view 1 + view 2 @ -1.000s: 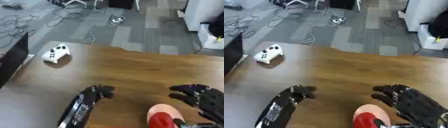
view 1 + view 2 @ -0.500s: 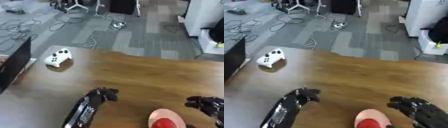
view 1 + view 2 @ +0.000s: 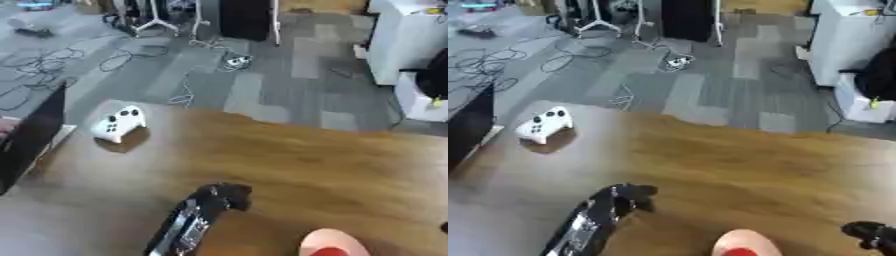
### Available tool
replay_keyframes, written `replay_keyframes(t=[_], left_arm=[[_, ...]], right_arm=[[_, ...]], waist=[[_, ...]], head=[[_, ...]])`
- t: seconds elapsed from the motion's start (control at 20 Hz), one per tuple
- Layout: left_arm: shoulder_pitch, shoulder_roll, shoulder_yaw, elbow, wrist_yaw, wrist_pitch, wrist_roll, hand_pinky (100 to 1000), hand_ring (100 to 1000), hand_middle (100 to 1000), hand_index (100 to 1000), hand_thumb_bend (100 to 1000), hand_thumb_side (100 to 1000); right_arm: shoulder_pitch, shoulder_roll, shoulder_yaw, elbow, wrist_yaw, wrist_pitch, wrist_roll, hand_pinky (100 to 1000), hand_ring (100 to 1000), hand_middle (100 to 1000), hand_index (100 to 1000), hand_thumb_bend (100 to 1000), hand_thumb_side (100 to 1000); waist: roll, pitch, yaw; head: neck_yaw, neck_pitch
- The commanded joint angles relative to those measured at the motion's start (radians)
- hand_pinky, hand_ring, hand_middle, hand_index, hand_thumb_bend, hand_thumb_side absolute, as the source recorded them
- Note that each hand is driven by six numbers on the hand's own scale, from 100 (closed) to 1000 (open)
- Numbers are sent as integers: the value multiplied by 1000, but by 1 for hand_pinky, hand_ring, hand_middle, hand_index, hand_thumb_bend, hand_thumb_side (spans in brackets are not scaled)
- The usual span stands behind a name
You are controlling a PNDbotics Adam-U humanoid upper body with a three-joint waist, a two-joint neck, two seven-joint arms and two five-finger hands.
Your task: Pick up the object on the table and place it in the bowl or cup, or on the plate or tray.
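Fingers of the left robot hand (image 3: pixel 223 194) curl, holding nothing, above the surface (image 3: pixel 332 160). White controller (image 3: pixel 119 124) lies far-left of it. Right robot hand (image 3: pixel 870 234): finger state unclear.

No text, label, brand, number or sign can be read anywhere.

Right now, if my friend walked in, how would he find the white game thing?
Start at the wooden table and look to its far left corner, beside the dark screen. The white game controller lies there alone, the only white thing on the table, well beyond the robot's left hand.
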Motion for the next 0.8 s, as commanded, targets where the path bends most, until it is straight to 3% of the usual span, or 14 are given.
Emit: replay_keyframes(t=[0.05,0.35,0.4,0.45,0.8], left_arm=[[-4,17,3,-11,-15,7,9,696,836,590,704,210,901],[0,19,7,-8,-34,21,26,701,846,600,719,212,905],[1,19,7,-7,-35,22,29,702,846,600,719,213,906],[2,20,8,-6,-36,23,33,702,849,604,724,215,906],[13,29,14,-1,-36,35,58,707,856,615,737,216,908]], right_arm=[[34,22,-32,-23,-62,11,-50,807,658,796,875,363,716],[115,143,-63,-23,-215,50,-148,829,636,785,879,366,712],[129,158,-63,-23,-226,51,-157,830,636,784,879,319,748],[141,173,-62,-23,-234,51,-163,833,633,783,879,365,710],[139,296,-33,11,-315,19,-234,861,629,782,889,347,694]], waist=[[0,-17,-13],[-4,-17,-46],[-5,-17,-50],[-6,-17,-53],[-9,-30,-58]], head=[[18,-33],[8,-115],[3,-126],[-1,-136],[-6,-169]])
